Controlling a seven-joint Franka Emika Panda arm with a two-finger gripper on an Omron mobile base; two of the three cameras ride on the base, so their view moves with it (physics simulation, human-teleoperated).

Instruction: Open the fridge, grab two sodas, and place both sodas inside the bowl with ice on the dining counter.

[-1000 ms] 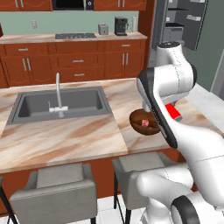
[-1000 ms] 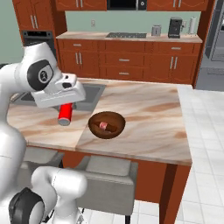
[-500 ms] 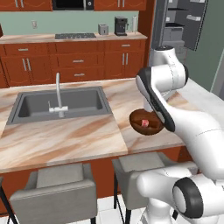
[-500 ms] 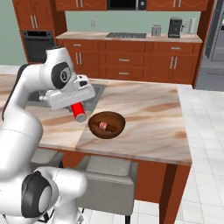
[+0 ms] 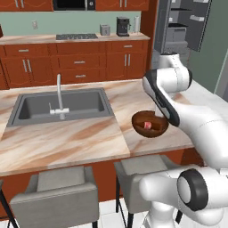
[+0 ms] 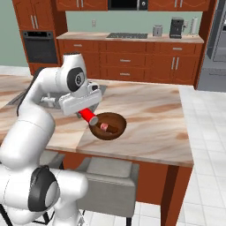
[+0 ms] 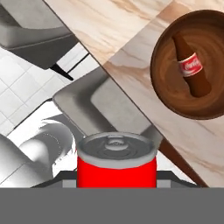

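A coffee machine stands on the far wall counter, with a toaster just to its left and a stovetop further left. A wall oven sits at the far left. Two grey stools are tucked under the near edge.
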